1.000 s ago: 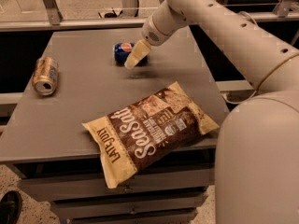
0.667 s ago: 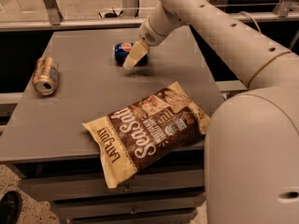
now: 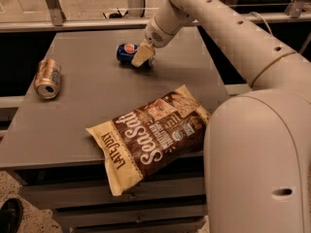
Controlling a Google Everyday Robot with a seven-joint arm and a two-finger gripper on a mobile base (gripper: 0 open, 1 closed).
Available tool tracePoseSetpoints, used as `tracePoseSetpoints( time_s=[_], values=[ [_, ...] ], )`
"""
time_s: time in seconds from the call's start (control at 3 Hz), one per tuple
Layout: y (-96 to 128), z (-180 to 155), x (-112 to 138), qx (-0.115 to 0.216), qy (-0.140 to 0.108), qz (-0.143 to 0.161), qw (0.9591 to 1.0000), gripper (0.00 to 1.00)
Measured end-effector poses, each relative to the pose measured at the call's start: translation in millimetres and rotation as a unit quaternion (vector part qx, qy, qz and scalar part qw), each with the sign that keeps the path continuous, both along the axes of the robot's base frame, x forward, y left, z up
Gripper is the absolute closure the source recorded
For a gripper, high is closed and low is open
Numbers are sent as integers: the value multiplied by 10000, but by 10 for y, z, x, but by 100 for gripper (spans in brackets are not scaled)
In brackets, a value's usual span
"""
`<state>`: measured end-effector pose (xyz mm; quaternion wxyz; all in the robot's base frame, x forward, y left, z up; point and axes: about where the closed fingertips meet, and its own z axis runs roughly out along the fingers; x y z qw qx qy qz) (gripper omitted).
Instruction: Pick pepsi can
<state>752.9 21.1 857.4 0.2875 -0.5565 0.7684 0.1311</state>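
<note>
1. The pepsi can (image 3: 126, 51) is lying on its side at the far end of the table (image 3: 87, 110), about midway across. Its round logo faces up and toward the camera.
2. The gripper (image 3: 143, 58) is down at the table's far end too, right on the can's right-hand end. Its tan tip overlaps the can from the front. I honestly can't tell whether it's clamped on the can or just parked against it, because the contact spot is hidden.
3. The white arm (image 3: 233, 38) reaches in over the table's far right corner and slopes down to the gripper.
4. A gold can (image 3: 47, 78) is on its side near the table's left edge, open end facing the camera. It's well apart from the pepsi can.
5. A brown and cream chip bag (image 3: 150, 137) lies flat on the table's near half, turned diagonally. Its lower left corner hangs out over the table's front edge.
6. The robot's big white body (image 3: 257, 164) sits at the table's near right corner and blocks that corner from view.
7. On the floor below the table's near left corner there's something dark (image 3: 9, 215), maybe a shoe.
</note>
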Motion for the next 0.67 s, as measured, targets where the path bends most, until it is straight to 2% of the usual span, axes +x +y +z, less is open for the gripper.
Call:
tracePoseSetpoints(
  time_s=[0.33, 0.67],
  values=[
    [-67, 168, -335, 146, 352, 385, 9985, 80],
    [-131, 568, -751, 662, 526, 777, 9934, 100]
  ],
)
